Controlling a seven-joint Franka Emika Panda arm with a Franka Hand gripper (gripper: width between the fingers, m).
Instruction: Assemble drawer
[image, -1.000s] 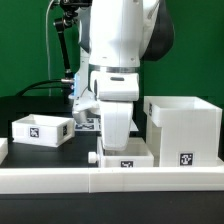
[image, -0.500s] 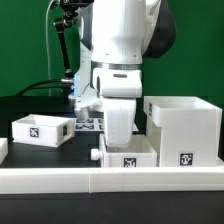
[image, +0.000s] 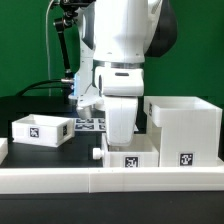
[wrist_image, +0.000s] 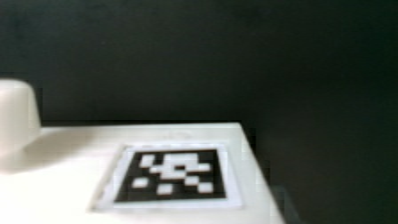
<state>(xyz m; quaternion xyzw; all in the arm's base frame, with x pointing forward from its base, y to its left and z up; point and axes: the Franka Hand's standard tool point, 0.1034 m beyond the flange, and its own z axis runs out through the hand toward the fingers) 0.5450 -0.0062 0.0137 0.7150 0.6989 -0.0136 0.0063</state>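
Gripper (image: 121, 136) reaches down at the small tray (image: 127, 157) with its fingertips hidden, so I cannot tell how wide it stands. That tray sits against the long rail (image: 60, 181) and just beside the cube-like housing (image: 186, 132). The second tray (image: 41, 129) lies well apart toward the exterior view's left, with bare dark table (image: 30, 106) between. The two matte white trays and the housing each carry a black-and-white square tag (wrist_image: 173, 180).
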